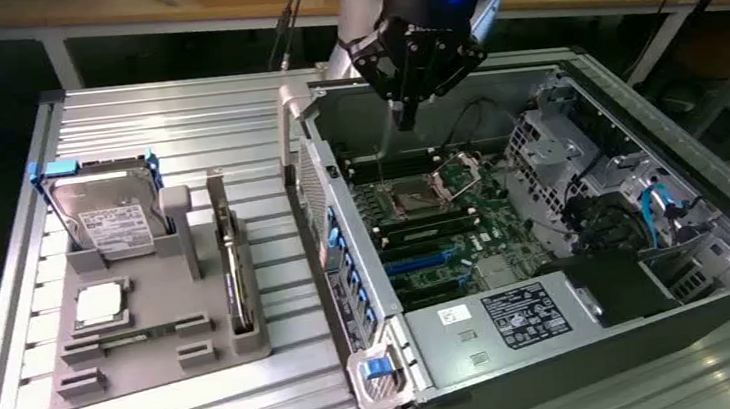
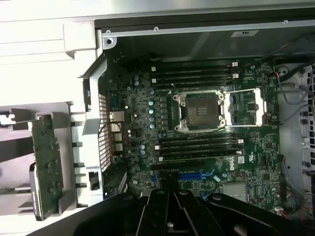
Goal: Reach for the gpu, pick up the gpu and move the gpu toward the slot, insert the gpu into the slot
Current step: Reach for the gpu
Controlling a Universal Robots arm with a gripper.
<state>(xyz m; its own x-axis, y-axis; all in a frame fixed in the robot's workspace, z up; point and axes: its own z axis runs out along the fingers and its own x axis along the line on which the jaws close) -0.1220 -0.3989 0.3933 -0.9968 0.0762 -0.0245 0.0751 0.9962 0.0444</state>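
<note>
The gpu [image 1: 232, 277] stands on edge in the grey holder [image 1: 152, 356], left of the open computer case in the exterior view. In the wrist view the gpu [image 2: 47, 167] shows its green board face beside the case wall. My gripper [image 1: 404, 110] hangs shut and empty over the far part of the motherboard, well right of the gpu and apart from it. The blue slot [image 1: 414, 260] lies on the green motherboard below the processor socket. In the wrist view the slot [image 2: 197, 175] sits just beyond my closed gripper [image 2: 168, 194].
The holder also carries a silver hard drive [image 1: 106, 224] and a small processor chip [image 1: 100, 302]. The case's side wall [image 1: 320, 229] with blue clips rises between holder and motherboard. Black memory sockets [image 2: 194, 71], a processor socket [image 2: 201, 109], drive cages and cables [image 1: 607, 211] crowd the case.
</note>
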